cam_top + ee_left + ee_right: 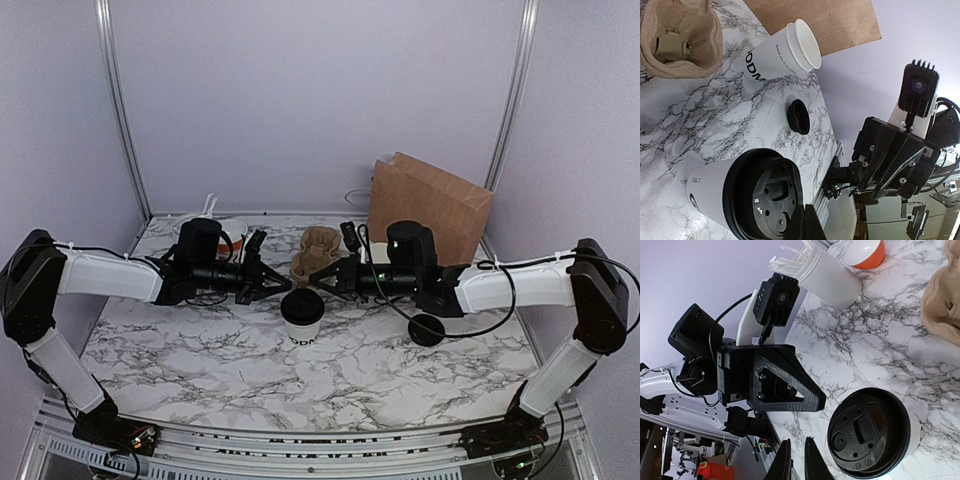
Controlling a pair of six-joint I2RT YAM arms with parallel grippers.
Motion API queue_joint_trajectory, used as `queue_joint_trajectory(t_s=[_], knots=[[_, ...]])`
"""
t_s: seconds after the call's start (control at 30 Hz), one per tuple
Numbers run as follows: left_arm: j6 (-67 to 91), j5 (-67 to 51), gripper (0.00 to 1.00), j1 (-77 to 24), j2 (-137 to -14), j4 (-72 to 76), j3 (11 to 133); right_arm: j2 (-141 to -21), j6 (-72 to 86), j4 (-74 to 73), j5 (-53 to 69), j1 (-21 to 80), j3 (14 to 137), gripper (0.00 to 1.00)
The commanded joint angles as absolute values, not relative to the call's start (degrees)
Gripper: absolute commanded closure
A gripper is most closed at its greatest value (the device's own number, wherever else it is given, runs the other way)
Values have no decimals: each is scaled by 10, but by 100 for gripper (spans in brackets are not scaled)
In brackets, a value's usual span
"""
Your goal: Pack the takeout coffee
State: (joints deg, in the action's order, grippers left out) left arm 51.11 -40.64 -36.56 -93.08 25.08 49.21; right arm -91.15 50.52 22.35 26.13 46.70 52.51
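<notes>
at table centre, lidded coffee [302, 317] stands upright, free, between both arms, just in front of carrier [316, 253]. left gripper [268, 278] jaws shut, empty; right gripper [333, 280] fingers nearly shut, empty. step: grasp not yet made. next: close on cup wall, lift upright into carrier pocket.

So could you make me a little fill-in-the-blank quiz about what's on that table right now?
1. The takeout coffee is closed by a round lid coloured ____.
2. The lidless white cup has no lid; a spare black lid lies on the ____ tabletop beside it.
3. The brown paper bag stands at the ____ of the table.
4. The molded pulp cup carrier holds ____ cups.

Missing words: black; marble; back; no
</notes>
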Motion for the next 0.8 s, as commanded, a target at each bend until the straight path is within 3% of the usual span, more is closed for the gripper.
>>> queue_joint_trajectory(t_s=[0.0, 0.77], knots=[[519, -424, 100, -356, -933, 289, 479, -930, 563, 320, 310, 465, 514, 100], [520, -421, 100, -350, -922, 289, 464, -1058, 650, 395, 343, 469, 487, 100]])
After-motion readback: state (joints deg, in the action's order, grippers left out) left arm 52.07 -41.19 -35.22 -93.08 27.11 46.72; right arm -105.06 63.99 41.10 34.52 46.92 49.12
